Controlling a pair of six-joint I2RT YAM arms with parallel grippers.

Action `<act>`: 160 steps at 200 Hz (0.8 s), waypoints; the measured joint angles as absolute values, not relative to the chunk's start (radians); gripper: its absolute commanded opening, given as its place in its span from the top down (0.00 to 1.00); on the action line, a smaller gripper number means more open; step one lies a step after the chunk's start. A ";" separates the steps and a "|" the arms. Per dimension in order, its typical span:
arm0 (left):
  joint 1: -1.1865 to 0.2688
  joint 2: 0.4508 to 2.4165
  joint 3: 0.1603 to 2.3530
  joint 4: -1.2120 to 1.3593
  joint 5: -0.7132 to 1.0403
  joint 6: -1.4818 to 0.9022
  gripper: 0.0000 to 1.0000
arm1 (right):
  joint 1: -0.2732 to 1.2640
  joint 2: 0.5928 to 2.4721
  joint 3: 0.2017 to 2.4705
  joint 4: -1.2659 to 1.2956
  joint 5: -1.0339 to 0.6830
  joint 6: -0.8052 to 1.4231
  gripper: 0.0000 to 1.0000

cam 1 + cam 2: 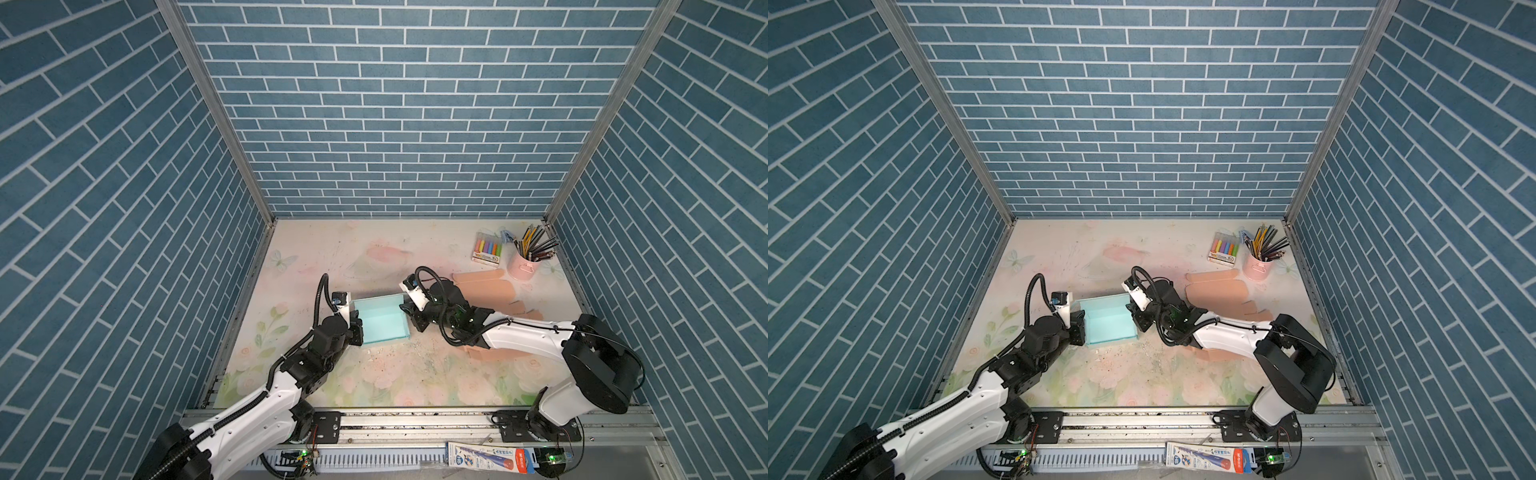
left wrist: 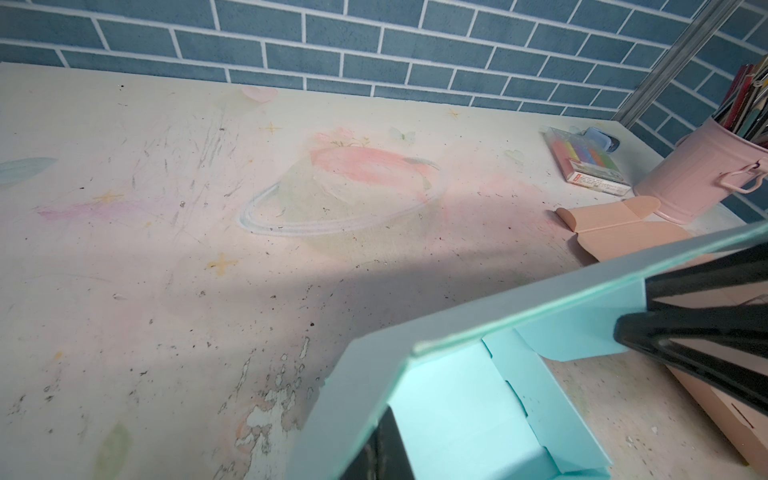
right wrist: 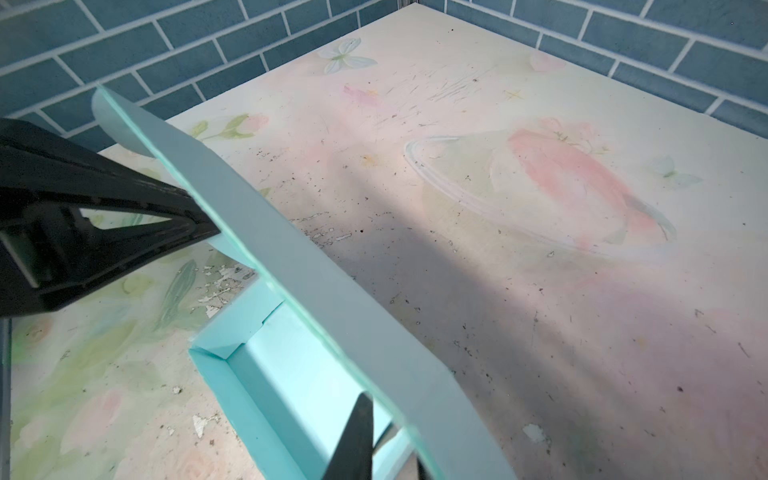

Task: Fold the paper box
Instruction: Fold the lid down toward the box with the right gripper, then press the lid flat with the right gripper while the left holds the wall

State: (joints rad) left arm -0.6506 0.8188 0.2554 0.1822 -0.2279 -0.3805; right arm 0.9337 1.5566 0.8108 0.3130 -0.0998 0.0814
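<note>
The teal paper box (image 1: pixel 380 322) (image 1: pixel 1108 322) lies on the floral mat between both arms, its tray open and its lid panel (image 3: pixel 291 257) raised at the far side. My left gripper (image 1: pixel 358 328) (image 2: pixel 384 453) is at the box's left end, fingers shut. The box's paper lies between them. In the right wrist view its tip (image 3: pixel 205 226) meets the lid's end. My right gripper (image 1: pixel 409 318) (image 3: pixel 390 453) is at the right end, part open across the lid's edge, one finger (image 3: pixel 357 436) inside the box.
Flat peach cardboard sheets (image 1: pixel 486 286) lie behind the right arm, another piece (image 1: pixel 482 353) beneath it. A pink pencil cup (image 1: pixel 524 266) and a pack of coloured markers (image 1: pixel 487 249) stand at the back right. Brick-patterned walls enclose three sides.
</note>
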 measured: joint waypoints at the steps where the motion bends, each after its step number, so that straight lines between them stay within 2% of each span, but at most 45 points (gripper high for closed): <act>1: -0.651 0.820 0.255 0.182 -0.228 -0.381 0.97 | 0.934 1.557 0.811 0.313 -0.099 0.081 0.80; 66: -0.686 0.831 0.255 0.176 -0.265 -0.439 0.97 | 0.946 1.557 0.810 0.298 -0.073 0.082 0.80; 160: -0.856 0.870 0.234 0.178 -0.405 -0.501 0.96 | 0.954 1.541 0.755 0.299 -0.030 0.082 0.80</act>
